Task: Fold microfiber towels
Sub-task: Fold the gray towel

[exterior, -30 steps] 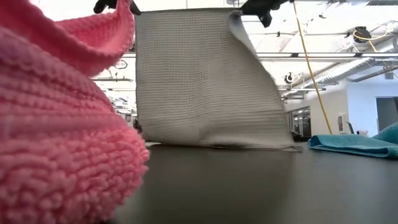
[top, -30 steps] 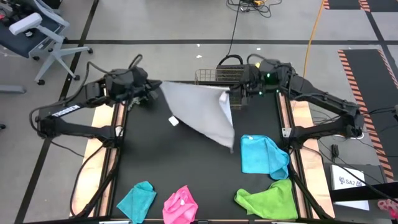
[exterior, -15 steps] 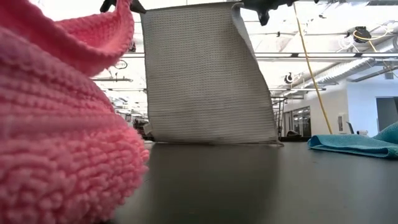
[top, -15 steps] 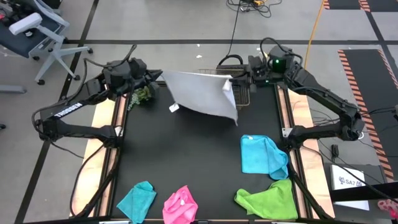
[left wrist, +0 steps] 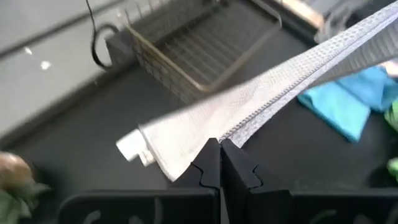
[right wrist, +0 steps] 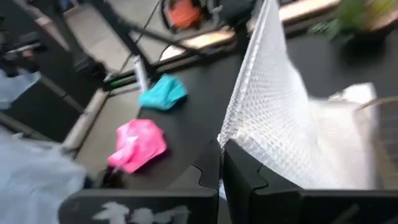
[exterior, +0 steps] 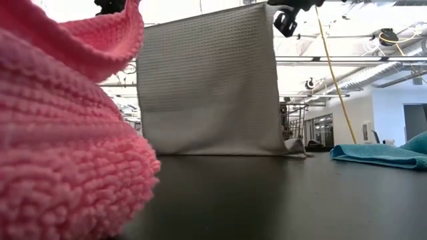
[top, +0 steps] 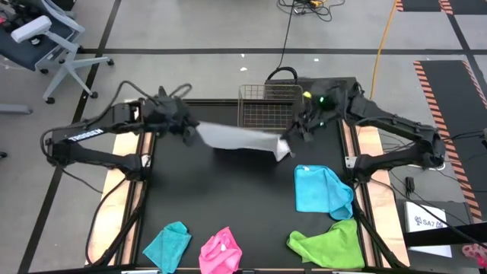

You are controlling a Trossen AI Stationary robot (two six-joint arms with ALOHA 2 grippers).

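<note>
The white towel (top: 240,139) hangs as a flat sheet between my two grippers, over the far half of the black table (top: 228,205). In the low view the white towel (exterior: 207,87) stands almost upright, with its lower edge (exterior: 220,152) on the table. My left gripper (left wrist: 219,149) is shut on its upper left corner and my right gripper (right wrist: 222,149) on its upper right corner. From above, my left gripper (top: 192,131) and my right gripper (top: 291,137) stand at the two ends of the top edge. My left gripper pinches the white towel's upper corner (left wrist: 231,132) between its two shut fingers, coming in on a downward slant from the table's left. The cloth runs taut from there toward the other arm and hangs below. My right gripper pinches the opposite upper corner (right wrist: 231,138) between its two shut fingers, reaching in from the table's right, nearly level. The top edge is stretched between the two holds, and the towel's lower edge rests on the table.
A wire basket (top: 266,106) stands at the far edge behind the towel. A sky blue towel (top: 321,190) lies at the right, with a lime green towel (top: 329,242), a hot pink towel (top: 221,251) and a teal towel (top: 167,243) along the near edge. A small plant (left wrist: 9,180) sits at the far left.
Over the last half second both grippers have come down and toward the table's near edge with the white towel's top corners. The towel, whose lower part trailed toward the near right a second ago, now hangs almost straight, its lower edge still on the table.
</note>
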